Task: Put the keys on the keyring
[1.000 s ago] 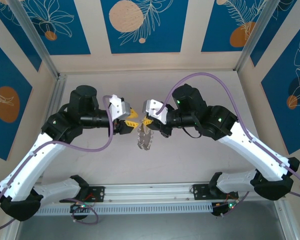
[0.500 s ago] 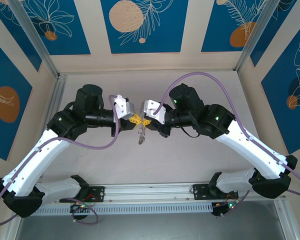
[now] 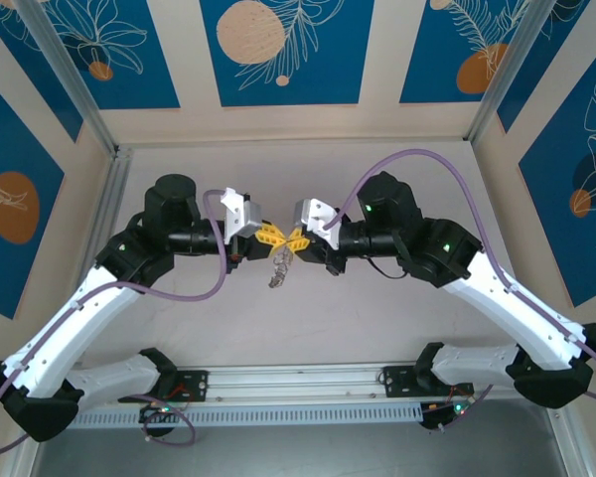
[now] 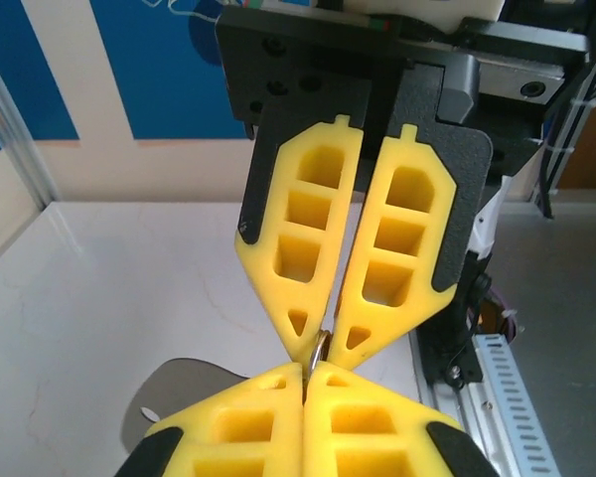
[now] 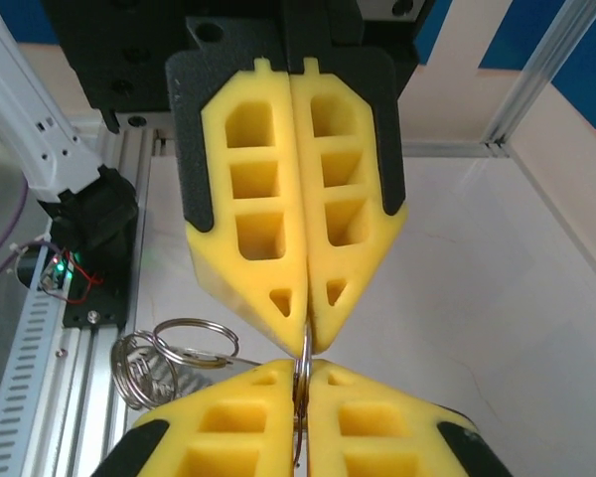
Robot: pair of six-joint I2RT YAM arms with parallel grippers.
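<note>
Matt yellow plastic, faintly grained, on fingers (image 5: 258,199) of left gripper (image 5: 308,334) and right gripper (image 5: 303,369). Matt black plastic in backing plates (image 5: 184,119). Bright polished metal in keyring (image 5: 304,360) and small split rings (image 5: 169,360). Smooth, matt white table (image 5: 457,258).

A white counter (image 3: 377,313) sits in an enclosure of beige walls. The back wall (image 3: 382,60) carries blue panels (image 3: 308,70) with white leaf outlines and a peach circle (image 3: 250,32); the side walls bear similar panels. Aluminium posts (image 3: 72,81) stand at the rear corners, and an aluminium rail (image 3: 298,382) edges the near side. The light is even.
</note>
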